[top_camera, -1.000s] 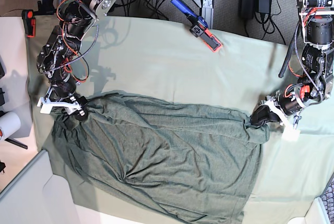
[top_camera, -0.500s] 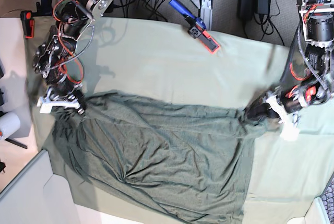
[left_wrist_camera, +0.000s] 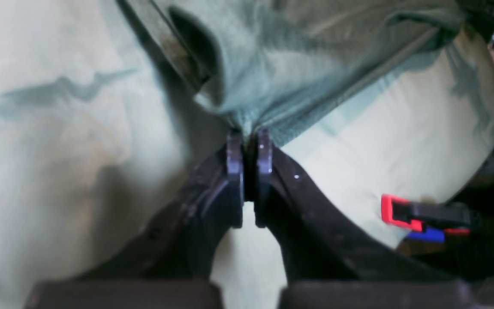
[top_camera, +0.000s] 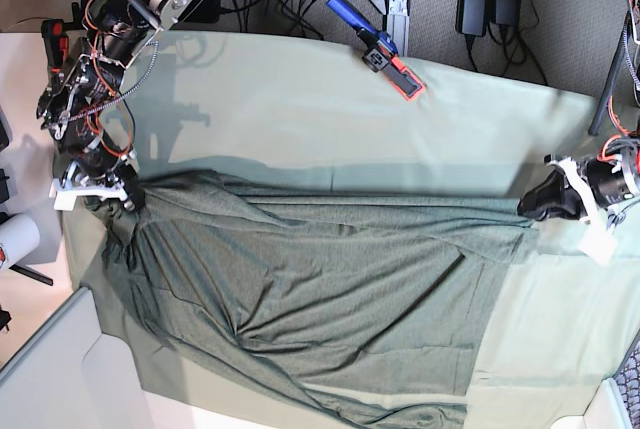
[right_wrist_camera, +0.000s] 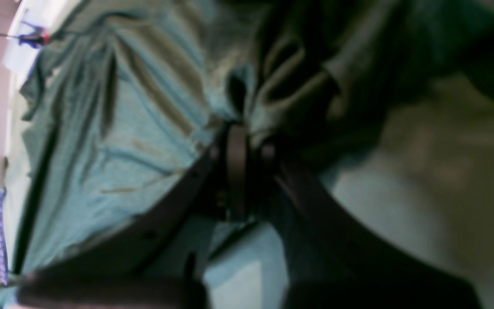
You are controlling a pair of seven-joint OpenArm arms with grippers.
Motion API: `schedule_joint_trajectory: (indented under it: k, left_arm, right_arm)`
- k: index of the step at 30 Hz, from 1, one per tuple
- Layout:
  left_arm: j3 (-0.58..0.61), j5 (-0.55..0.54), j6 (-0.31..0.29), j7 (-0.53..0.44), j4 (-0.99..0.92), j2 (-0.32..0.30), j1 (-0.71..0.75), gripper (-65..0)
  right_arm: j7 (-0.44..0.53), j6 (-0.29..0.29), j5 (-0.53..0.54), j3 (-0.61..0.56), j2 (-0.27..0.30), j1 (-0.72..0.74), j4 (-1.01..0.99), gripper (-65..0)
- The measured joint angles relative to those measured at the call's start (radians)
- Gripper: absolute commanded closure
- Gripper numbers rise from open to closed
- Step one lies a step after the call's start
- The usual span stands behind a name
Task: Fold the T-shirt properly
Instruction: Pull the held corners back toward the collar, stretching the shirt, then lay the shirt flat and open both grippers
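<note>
T-shirt (top_camera: 320, 299) lies spread w/ wrinkles across the table cloth (top_camera: 330, 99), stretched left to right. Left gripper (left_wrist_camera: 247, 139), at right edge of base view, jaws pinched tight on a shirt corner. Right gripper (right_wrist_camera: 247, 141), far left, jaws clamped on bunched shirt fabric.

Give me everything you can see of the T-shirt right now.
The T-shirt is a large dark grey-green knit, soft and creased, lying on the paler green table cloth. Its upper edge is pulled into a taut line between the two arms; the rest fans out toward the near table edge in diagonal wrinkles. The right pincer is shut on one end of that edge, the left pincer on the other, fabric bunching at each grip. A sleeve or neckline cannot be made out clearly.
</note>
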Motion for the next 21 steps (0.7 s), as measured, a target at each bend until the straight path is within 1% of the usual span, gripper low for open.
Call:
schedule_joint_trajectory:
  k: [5, 10, 14, 21]
  left_arm:
    - [-0.003, -0.002, 0.000, 0.014, 0.027, -0.022, 0.041, 0.0]
    - [-0.035, -0.025, 0.000, 0.022, 0.071, -0.034, 0.116, 0.0]
    - [-0.060, -0.045, 0.000, 0.024, 0.136, -0.062, 0.190, 0.0]
    - [-0.159, -0.067, 0.000, 0.025, 0.218, -0.069, 0.323, 0.0]
  right_arm:
    - [-0.007, 0.000, 0.026, 0.000, 0.013, -0.074, 0.014, 0.0]
    - [-0.008, 0.000, 0.035, -0.003, 0.013, -0.154, 0.100, 0.0]
    - [-0.008, 0.000, 0.035, -0.004, 0.013, -0.237, 0.175, 0.0]
    - [-0.003, 0.001, 0.065, -0.006, 0.013, -0.395, 0.293, 0.0]
